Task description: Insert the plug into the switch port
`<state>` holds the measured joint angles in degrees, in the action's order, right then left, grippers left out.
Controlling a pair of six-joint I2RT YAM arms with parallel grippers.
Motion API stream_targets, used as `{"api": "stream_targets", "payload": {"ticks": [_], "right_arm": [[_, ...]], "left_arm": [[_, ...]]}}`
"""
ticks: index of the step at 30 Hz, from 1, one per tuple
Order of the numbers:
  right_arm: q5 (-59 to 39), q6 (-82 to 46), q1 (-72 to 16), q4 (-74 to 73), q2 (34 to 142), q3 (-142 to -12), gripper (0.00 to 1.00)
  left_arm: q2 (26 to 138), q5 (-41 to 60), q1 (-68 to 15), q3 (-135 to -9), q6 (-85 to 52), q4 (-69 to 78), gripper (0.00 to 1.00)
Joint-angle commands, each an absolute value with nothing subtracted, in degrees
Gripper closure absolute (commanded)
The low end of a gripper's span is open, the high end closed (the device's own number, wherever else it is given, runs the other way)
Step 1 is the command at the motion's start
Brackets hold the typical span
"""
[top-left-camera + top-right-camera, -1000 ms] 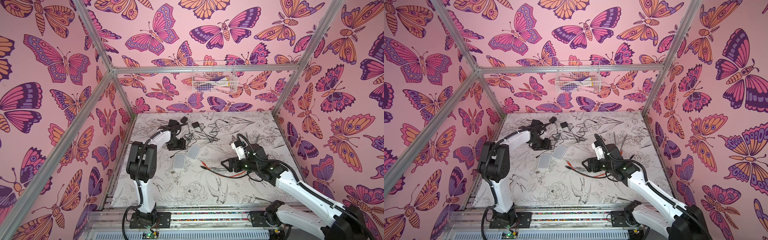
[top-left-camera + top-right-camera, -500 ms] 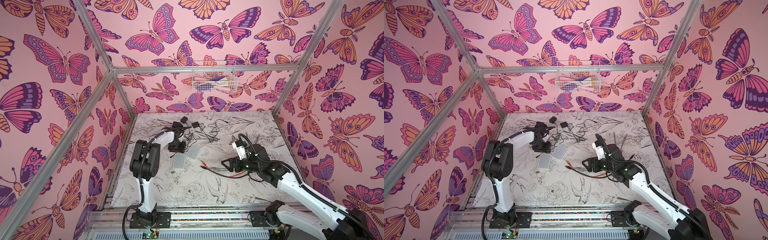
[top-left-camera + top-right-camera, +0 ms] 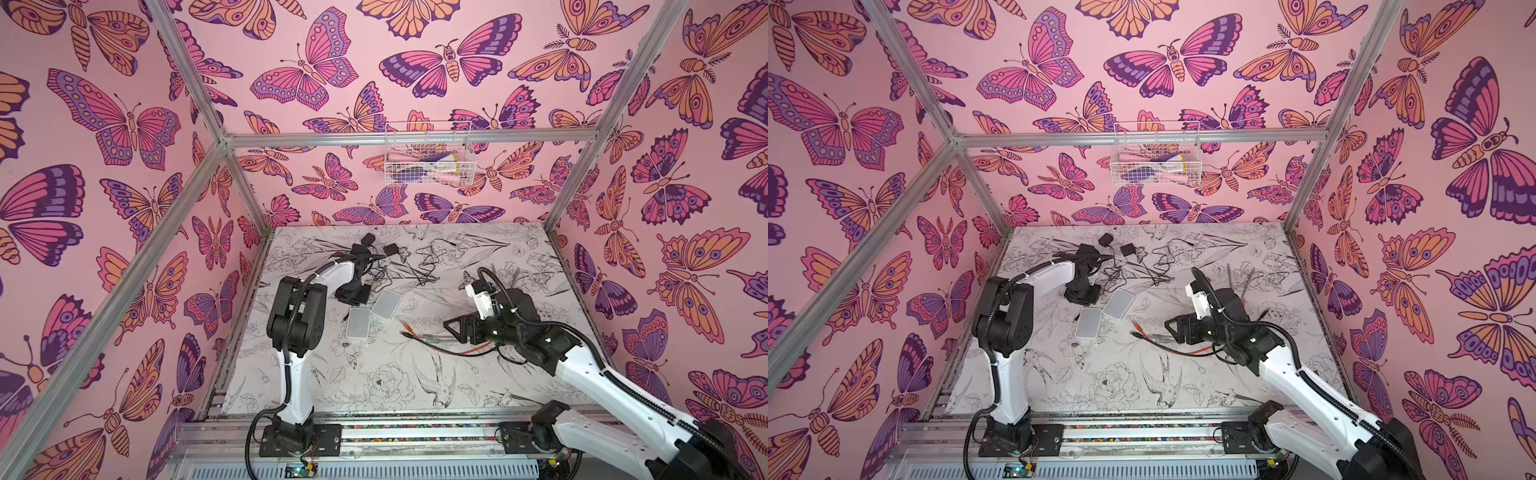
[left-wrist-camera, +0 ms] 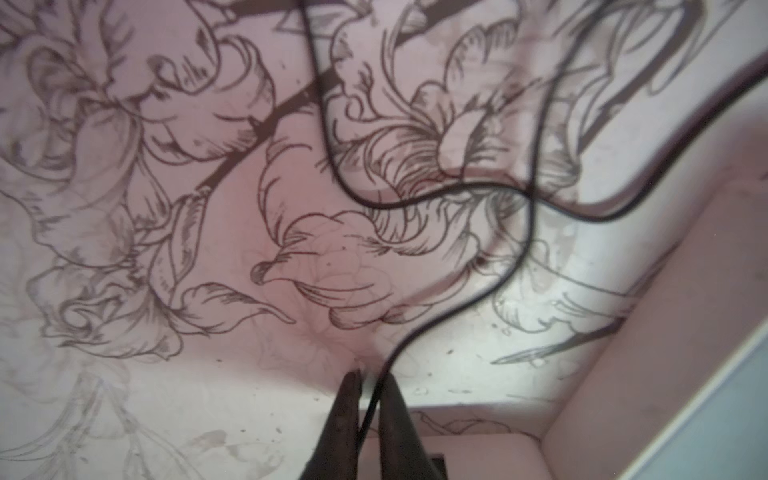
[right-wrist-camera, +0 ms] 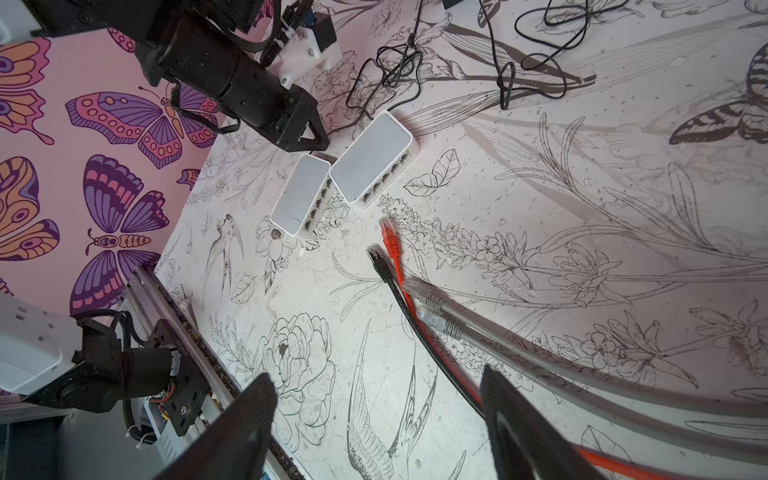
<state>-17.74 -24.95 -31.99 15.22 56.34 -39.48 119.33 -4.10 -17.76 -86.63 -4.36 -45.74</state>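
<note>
Switch (image 5: 372, 156) — smooth white plastic, slight sheen. Red cable (image 5: 392, 247) — matt rubbery jacket. Table (image 5: 540, 249): matt printed sheet, scuffed and speckled. Frame rail (image 3: 311, 139): dull brushed metal. Basket (image 3: 415, 178): white-coated wire.

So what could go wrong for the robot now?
The left fingers pinch a thin black cord that crosses other cords by the switches; pulling might drag them. The red plug, black plug and grey plugs lie bunched near the open right fingers, so it might grab the wrong one, or two.
</note>
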Motion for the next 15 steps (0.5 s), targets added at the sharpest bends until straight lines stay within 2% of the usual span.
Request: {"api": "stream_targets", "payload": {"ticks": [1, 9, 15], "right_arm": [[-16.71, -24.08, -32.37, 15.36, 55.79, -39.81, 0.21], [-17.48, -24.17, -32.42, 16.0, 53.75, -40.39, 0.21], [-24.47, -23.99, -32.43, 15.14, 52.46, -40.99, 0.21]], "left_arm": [[122.5, -4.65, -17.78, -87.13, -3.43, -47.86, 0.99], [113.8, -0.61, -16.44, -98.14, -4.46, -50.45, 1.0], [106.27, 7.75, -16.46, -98.64, -7.13, -50.56, 1.0]]}}
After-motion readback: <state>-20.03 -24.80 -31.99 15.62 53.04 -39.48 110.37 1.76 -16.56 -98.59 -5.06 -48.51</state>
